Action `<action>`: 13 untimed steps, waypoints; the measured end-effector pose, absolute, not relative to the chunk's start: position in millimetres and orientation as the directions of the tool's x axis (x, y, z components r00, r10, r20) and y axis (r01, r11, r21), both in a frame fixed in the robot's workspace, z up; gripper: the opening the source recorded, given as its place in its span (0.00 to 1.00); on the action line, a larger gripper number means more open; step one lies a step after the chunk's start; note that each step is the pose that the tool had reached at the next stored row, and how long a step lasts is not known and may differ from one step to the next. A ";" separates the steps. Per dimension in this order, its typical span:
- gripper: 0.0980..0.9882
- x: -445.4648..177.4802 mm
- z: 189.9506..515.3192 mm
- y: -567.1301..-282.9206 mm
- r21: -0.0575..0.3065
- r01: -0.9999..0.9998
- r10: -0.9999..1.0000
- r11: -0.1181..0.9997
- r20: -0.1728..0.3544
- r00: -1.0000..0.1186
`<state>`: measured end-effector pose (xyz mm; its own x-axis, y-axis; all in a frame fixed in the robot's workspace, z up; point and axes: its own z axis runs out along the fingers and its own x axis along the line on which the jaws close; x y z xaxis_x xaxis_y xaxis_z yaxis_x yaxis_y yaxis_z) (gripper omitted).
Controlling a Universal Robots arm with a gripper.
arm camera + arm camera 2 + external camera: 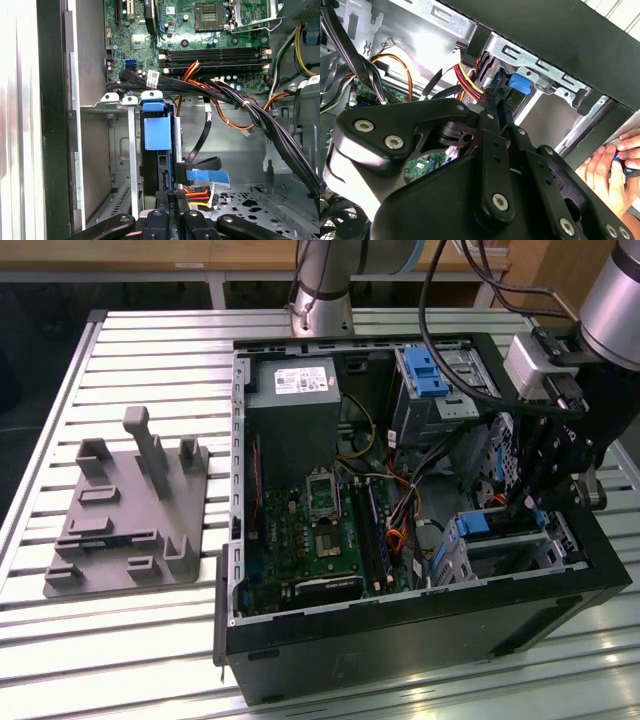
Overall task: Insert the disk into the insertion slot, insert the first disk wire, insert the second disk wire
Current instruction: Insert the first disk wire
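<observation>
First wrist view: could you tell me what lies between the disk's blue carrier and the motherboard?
In the first wrist view, black cables and red, yellow, orange wires cross between the disk and motherboard.

We see the arm (612, 288) as a smooth silver-grey tube in the upper corner on the exterior view's right. Its base column (322, 285) is a second silver-grey cylinder at the top middle of that frame. Thin black cables (428, 310) hang in a loop between the two. Lower on the arm sits a light grey box (528, 362) with rounded edges, and below it the body is matt black. In the second wrist view the gripper (494, 107) is built of flat black links with rounded ends. Each joint carries a round silver screw (500, 202). The first wrist view shows similar black links (107, 225), also with pale screw heads.
</observation>
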<state>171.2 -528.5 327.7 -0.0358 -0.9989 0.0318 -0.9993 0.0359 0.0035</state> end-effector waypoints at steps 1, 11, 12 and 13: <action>0.09 171.3 327.4 -528.5 0.003 -0.999 -0.999 0.036 0.032 -0.036; 0.09 171.8 325.6 -530.3 0.004 -0.999 -0.999 0.034 0.032 -0.034; 0.10 171.8 325.1 -530.7 0.004 -0.999 -0.999 0.034 0.031 -0.034; 0.10 171.8 325.3 -530.9 0.004 -0.999 -0.999 0.034 0.031 -0.034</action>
